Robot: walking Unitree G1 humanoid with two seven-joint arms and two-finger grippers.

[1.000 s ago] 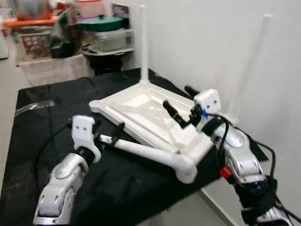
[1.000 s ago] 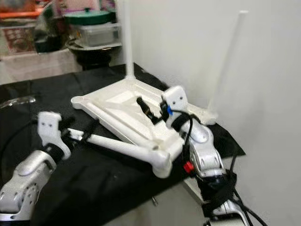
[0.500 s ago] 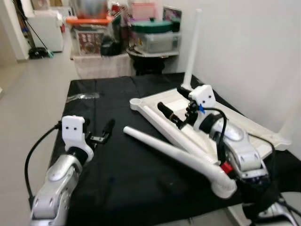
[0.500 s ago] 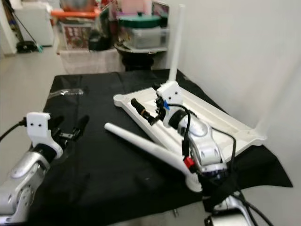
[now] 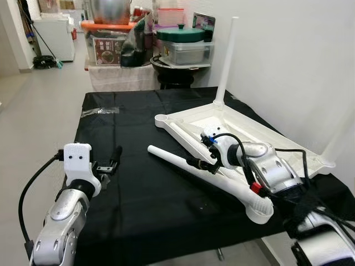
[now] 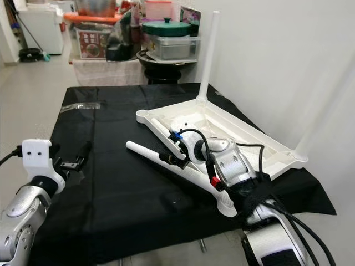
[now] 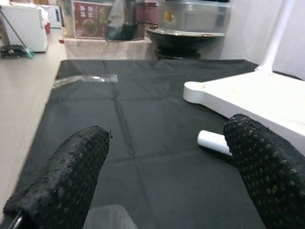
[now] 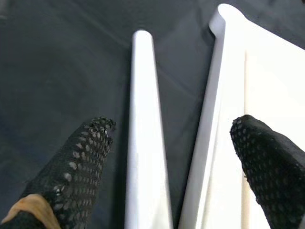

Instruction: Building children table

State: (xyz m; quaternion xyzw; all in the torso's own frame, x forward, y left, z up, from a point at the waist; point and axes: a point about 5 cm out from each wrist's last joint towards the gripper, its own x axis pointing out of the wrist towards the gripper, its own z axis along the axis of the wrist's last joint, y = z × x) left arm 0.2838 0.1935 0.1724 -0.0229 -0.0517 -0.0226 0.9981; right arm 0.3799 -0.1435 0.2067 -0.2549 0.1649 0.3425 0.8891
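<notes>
The right pincer [image 5: 195, 162] hangs low over a loose white table leg [image 5: 205, 176] that lies slantwise on the black-draped worktop [image 5: 133, 194]. Its black fingers [image 5: 201, 164] straddle the leg's upper stretch, spread apart. Just beyond that pincer rests the upturned white tabletop [image 5: 244, 136], with one fitted leg [image 5: 226, 58] standing upright at its far corner. The leg's wide foot end lies nearer the robot than the pincer. The left pincer [image 5: 112, 160] hovers well apart to the robot's left, fingers parted above bare black cloth.
</notes>
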